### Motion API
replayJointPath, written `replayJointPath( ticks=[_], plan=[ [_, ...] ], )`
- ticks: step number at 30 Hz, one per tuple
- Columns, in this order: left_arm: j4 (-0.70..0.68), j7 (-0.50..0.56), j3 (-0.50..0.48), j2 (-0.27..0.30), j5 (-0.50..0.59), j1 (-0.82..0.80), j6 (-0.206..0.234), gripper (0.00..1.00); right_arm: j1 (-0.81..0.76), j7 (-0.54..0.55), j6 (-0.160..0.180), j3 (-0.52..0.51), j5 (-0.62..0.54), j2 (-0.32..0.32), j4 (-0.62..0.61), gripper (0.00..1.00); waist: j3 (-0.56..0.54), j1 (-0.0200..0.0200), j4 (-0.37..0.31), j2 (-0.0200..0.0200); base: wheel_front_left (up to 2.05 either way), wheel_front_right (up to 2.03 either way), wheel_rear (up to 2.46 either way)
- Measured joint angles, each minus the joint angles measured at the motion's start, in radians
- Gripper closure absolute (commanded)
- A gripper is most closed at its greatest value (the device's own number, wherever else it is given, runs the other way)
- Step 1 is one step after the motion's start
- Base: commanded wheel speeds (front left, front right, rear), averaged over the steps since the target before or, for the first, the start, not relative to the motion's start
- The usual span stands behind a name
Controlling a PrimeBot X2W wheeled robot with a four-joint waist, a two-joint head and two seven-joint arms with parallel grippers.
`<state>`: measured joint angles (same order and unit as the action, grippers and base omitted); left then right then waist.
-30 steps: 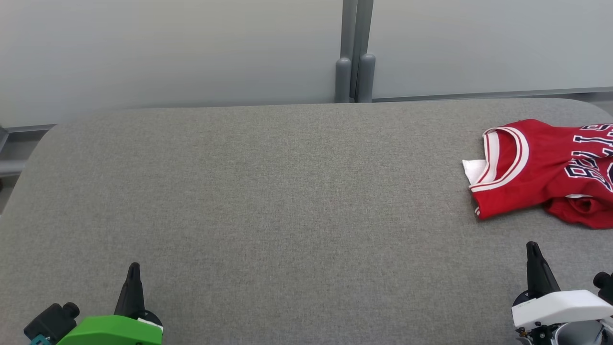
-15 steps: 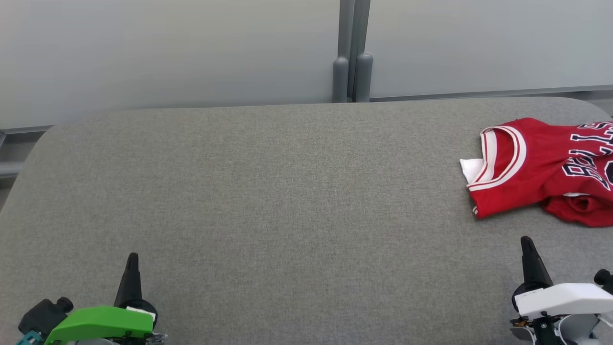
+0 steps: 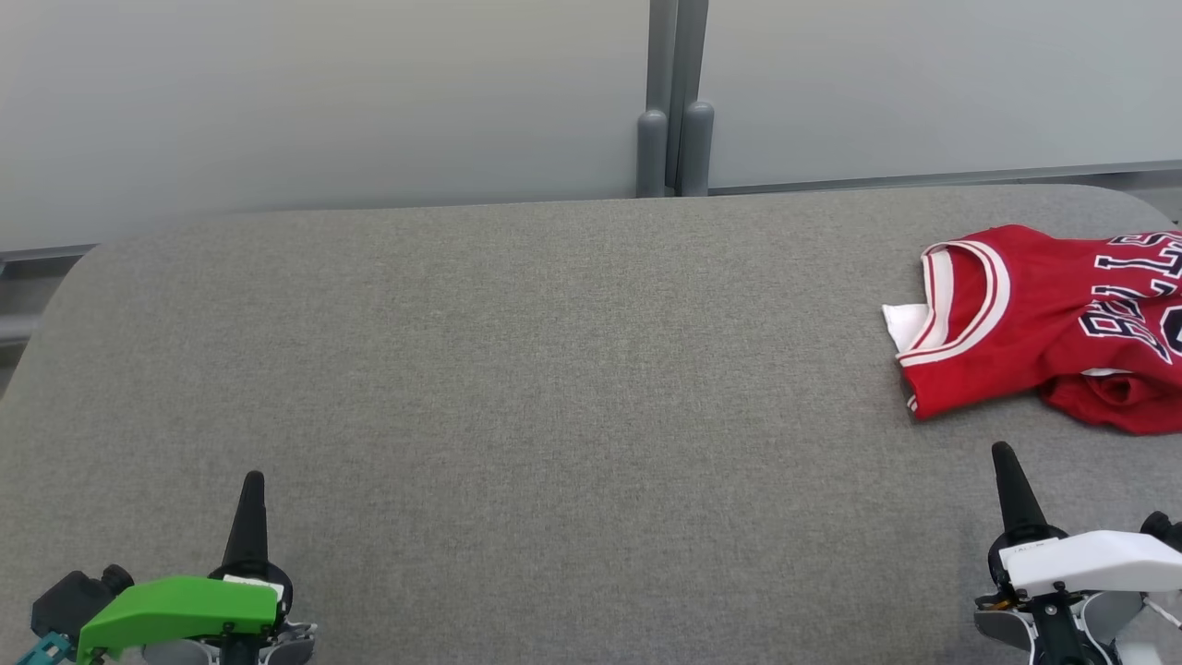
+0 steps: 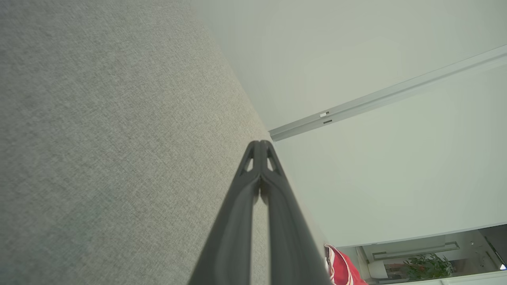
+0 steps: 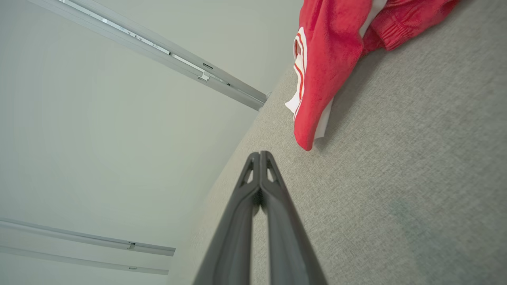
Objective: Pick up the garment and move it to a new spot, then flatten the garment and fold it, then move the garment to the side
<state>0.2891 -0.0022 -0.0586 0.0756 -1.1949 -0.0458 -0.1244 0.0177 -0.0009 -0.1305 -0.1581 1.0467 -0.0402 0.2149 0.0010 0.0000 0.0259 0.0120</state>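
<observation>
The garment (image 3: 1034, 323) is a red jersey with white trim and dark lettering, lying crumpled at the far right of the grey table (image 3: 517, 369); part of it runs past the head view's right edge. It also appears in the right wrist view (image 5: 328, 55) and as a red sliver in the left wrist view (image 4: 340, 269). My right gripper (image 3: 1002, 457) is shut and empty, a short way in front of the jersey's near hem. My left gripper (image 3: 251, 485) is shut and empty at the lower left, far from the jersey. Both fingertip pairs meet in the wrist views (image 4: 259, 143) (image 5: 259, 153).
A grey wall panel with a double post (image 3: 672, 139) stands behind the table's far edge. The table's rounded corners show at the far left and far right. A wide stretch of bare grey fabric lies between the two grippers.
Both grippers have risen a little in the head view, fingertips now farther up the table. The whole picture has shifted slightly, so the camera has moved. The jersey lies as before.
</observation>
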Motion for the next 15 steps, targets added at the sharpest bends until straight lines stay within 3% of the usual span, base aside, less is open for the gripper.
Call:
replayJointPath(
  ticks=[15],
  plan=[
    [-0.012,0.035,-0.013,-0.007,-0.127,-0.018,0.000,1.00,0.026,0.036,0.000,0.010,0.174,-0.002,0.007,1.00,0.001,0.0000,-0.007,0.0000,0.00,0.00,0.00]
  ],
)
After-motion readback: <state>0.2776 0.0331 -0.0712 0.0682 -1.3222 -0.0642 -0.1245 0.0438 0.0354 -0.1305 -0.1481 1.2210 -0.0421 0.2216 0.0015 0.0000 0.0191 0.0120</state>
